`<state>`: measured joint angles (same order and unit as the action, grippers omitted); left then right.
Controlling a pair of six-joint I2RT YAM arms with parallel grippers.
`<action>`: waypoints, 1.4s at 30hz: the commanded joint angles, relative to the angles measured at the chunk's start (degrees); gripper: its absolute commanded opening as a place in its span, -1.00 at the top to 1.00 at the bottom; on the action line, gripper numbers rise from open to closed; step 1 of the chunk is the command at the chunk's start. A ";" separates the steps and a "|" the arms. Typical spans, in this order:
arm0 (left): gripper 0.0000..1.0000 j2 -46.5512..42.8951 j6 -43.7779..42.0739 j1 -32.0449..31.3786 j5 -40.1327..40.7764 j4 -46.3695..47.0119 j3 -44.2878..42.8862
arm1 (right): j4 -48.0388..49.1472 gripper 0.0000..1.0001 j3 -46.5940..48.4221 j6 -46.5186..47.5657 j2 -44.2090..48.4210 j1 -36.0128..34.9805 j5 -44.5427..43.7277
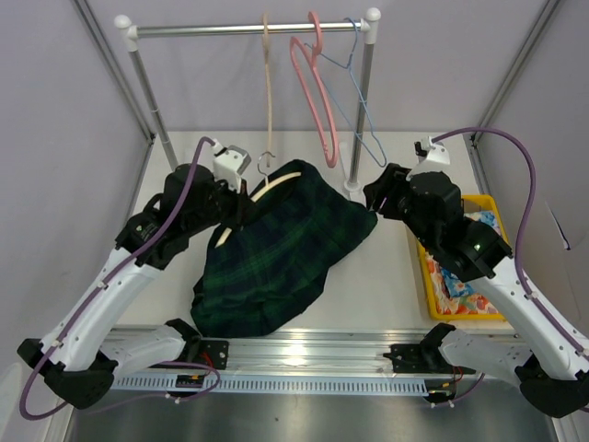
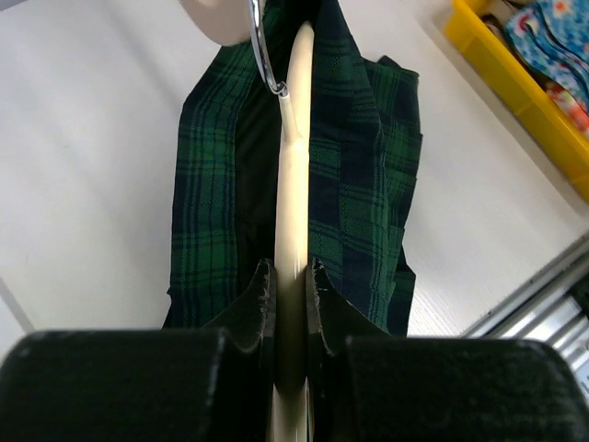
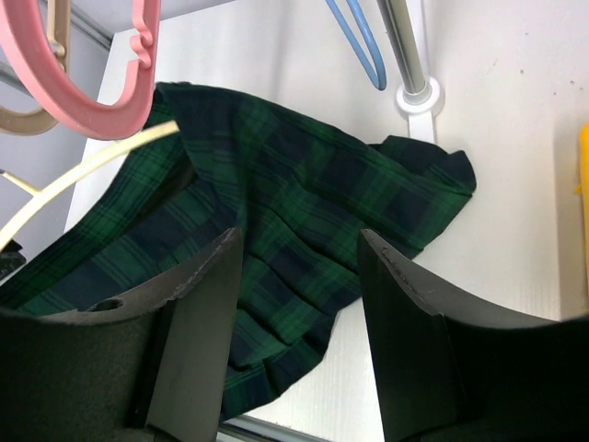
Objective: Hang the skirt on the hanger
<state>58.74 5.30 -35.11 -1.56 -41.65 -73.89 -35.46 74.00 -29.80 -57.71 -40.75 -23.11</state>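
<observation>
The dark green and navy plaid skirt point(image 1: 276, 253) hangs draped over the cream hanger point(image 1: 276, 181) and spreads down onto the table. My left gripper point(image 1: 237, 208) is shut on the hanger's arm point(image 2: 292, 212) and holds it raised, with its metal hook point(image 2: 262, 51) at the far end. The skirt point(image 2: 368, 184) hangs on both sides of the bar. My right gripper point(image 1: 373, 200) is open and empty, just right of the skirt's right corner point(image 3: 304, 203). The hanger's curved arm point(image 3: 83, 180) shows at the left of the right wrist view.
A rail point(image 1: 248, 29) at the back carries a tan hanger point(image 1: 268, 83), a pink hanger point(image 1: 313, 87) and a blue wire hanger point(image 1: 354, 92). Its post base point(image 3: 416, 97) stands close to the skirt. A yellow bin point(image 1: 433, 276) with floral cloth sits at right.
</observation>
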 commanded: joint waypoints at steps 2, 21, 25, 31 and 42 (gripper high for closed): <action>1.00 -3.02 2.26 2.59 0.60 3.77 -0.56 | 1.01 -0.17 1.15 1.32 1.20 0.23 -1.58; 1.00 -11.28 -0.20 2.68 0.16 3.94 -0.47 | 1.54 -0.16 0.10 2.12 0.59 0.50 -1.23; 1.00 -12.68 -1.26 2.59 -0.37 3.77 -1.17 | 1.89 -0.16 -0.08 1.94 0.50 0.50 -1.06; 1.00 -12.78 -1.08 2.59 4.19 2.10 -2.40 | 2.06 -0.15 -0.17 1.85 0.23 0.50 -0.62; 1.00 -12.86 0.24 2.68 10.88 1.57 -2.67 | 1.80 -0.15 0.10 2.38 0.14 0.59 -0.44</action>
<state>47.62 5.06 -32.86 6.13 -46.48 -73.52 -35.27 73.93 -28.42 -57.58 -40.45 -23.90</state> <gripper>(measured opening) 0.125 0.578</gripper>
